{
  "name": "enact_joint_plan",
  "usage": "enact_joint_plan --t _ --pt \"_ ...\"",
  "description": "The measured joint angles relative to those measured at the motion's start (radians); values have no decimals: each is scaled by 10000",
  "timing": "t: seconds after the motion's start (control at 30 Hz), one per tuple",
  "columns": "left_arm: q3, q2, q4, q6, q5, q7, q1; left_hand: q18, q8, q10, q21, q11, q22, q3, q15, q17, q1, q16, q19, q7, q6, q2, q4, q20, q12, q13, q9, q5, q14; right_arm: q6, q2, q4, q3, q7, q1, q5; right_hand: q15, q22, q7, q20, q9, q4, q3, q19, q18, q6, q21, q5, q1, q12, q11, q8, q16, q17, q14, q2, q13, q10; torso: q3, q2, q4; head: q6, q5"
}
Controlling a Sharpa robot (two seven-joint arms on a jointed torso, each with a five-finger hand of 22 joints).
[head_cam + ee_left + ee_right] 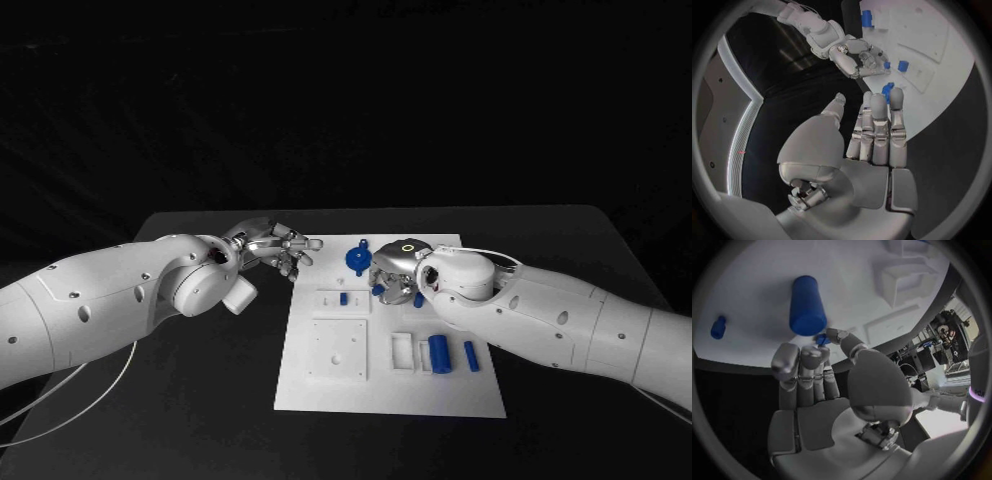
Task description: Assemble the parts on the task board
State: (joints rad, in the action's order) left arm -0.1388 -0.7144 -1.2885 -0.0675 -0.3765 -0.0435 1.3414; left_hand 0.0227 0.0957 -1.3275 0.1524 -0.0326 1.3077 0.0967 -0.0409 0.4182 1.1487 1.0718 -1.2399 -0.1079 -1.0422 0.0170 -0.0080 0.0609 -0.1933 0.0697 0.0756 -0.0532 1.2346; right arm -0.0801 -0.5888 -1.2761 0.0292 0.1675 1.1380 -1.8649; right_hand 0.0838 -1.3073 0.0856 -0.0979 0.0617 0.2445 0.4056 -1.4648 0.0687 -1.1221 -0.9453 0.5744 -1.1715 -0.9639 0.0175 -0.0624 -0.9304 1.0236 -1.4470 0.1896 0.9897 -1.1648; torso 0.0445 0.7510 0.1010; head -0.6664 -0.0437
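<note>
Parts look small, stiff, light and likely slick plastic, best pinched across their sides; the right hand [820, 357] pinches one small blue piece [821, 339] over the white board [389, 385]. On the board's near right lie two loose blue pieces: one thick cylinder [438, 354] and one thin pin [472, 356]. Left hand [277, 250] hovers at the board's far left edge, fingers apart, holding nothing.

No legible text, labels, brands, numbers or signs in any view. Task board [332, 390] surface blank white; blue parts unmarked. Equipment at the rim of the right wrist view too small to read.
</note>
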Motion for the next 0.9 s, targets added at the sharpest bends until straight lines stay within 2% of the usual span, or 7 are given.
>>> enact_joint_plan --t 0.1,0.2,0.37,0.7,0.9 --pt "0 0 5 1 -3 14 0 0 0 2 0 -2 0 0 0 0 0 0 0 0 0 0 0 0 0 0 0 0 0 3 -22 -27 -2 0 -6 41 -52 0 106 0 97 -51 -619 0 0 413 21 -19 0 133 -106 -69 0 13 53 -1 -97 106 5 -1 -1 6 0" --pt "0 0 8 2 -6 23 0 0 0 36 0 -36 0 0 0 0 0 0 0 0 0 0 0 0 0 0 0 0 0 2 -39 -38 -2 6 -6 71 -52 0 201 0 15 -69 -922 0 -1 573 60 -106 -57 133 -107 -9 0 36 54 -58 -131 107 6 -1 -1 10 0" --pt "0 1 16 3 -11 35 0 0 0 36 0 -36 -1 0 0 0 0 0 0 0 0 0 0 0 0 0 0 0 0 -12 -68 -39 1 23 -2 108 -52 0 191 0 -11 -100 -1144 0 0 615 60 -228 -106 133 -141 26 0 55 54 -108 -140 141 5 -1 -1 11 -12" --pt "0 3 35 8 -19 49 0 1 0 35 0 -35 -2 0 0 0 0 0 0 0 0 0 0 0 0 0 0 0 0 -81 -117 -68 -3 55 -12 97 -51 0 186 0 0 -81 -1126 0 0 612 60 -369 -105 133 -142 43 0 119 54 -110 -140 141 12 0 -6 12 -38" --pt "0 7 39 11 -23 54 0 0 0 35 0 -35 -2 0 0 0 0 0 0 0 0 0 0 0 0 0 0 0 0 -99 -118 -70 -3 65 -14 86 -51 0 72 0 0 11 -962 0 0 308 60 -593 -144 133 -141 47 -1 149 54 -150 -86 140 8 2 -3 4 -42"
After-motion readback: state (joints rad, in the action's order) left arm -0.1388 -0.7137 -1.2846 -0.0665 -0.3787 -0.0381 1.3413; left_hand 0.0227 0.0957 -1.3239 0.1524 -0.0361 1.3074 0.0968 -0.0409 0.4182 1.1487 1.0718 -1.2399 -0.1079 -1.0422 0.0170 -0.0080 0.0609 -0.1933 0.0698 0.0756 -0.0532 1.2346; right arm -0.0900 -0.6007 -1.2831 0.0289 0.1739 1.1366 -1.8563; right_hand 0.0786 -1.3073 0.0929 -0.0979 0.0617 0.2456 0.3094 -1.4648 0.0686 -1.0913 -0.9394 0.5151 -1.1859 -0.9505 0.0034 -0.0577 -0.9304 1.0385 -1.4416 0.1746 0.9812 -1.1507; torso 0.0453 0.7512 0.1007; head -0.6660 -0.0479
